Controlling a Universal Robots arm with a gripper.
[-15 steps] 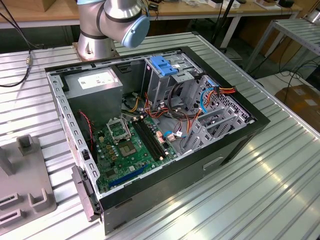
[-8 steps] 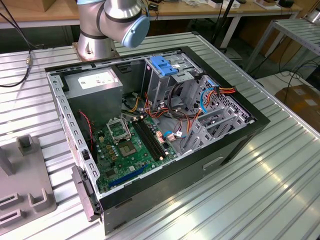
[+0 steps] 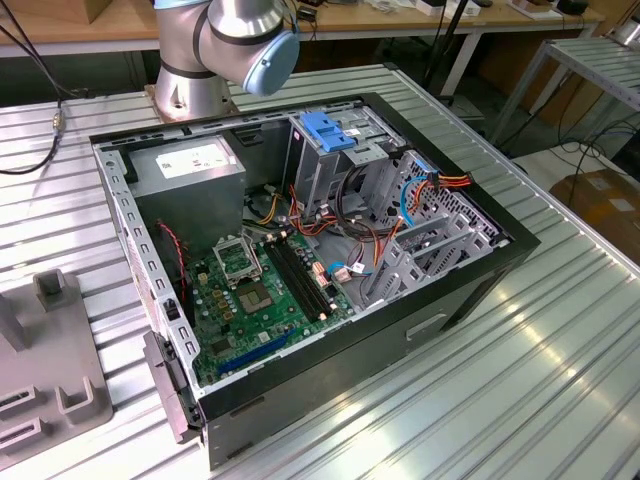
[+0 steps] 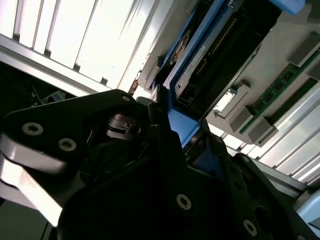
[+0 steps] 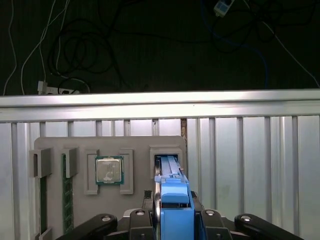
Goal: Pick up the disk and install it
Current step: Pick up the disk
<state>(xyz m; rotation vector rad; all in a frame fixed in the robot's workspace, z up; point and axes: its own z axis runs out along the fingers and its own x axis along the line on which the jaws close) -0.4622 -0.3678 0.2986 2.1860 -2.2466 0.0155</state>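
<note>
Over the grey tray (image 5: pixel 135 144), end effector (image 5: pixel 175 216) part open around the disk (image 5: pixel 174 197), processor chip (image 5: pixel 109 170) and memory sticks (image 5: pixel 64 200) alongside

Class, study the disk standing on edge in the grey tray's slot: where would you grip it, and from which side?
Probably the disk's protruding blue-framed end, pinched across its thin width, coming straight down from above. It stands on edge in the tray's slot, whose walls cover its lower part.

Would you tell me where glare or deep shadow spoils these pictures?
In the second wrist view the table is blown out white while the gripper around the disk sits in shadow; in the first wrist view its edge glares against a black background; in the exterior view reflections streak the table.
</note>
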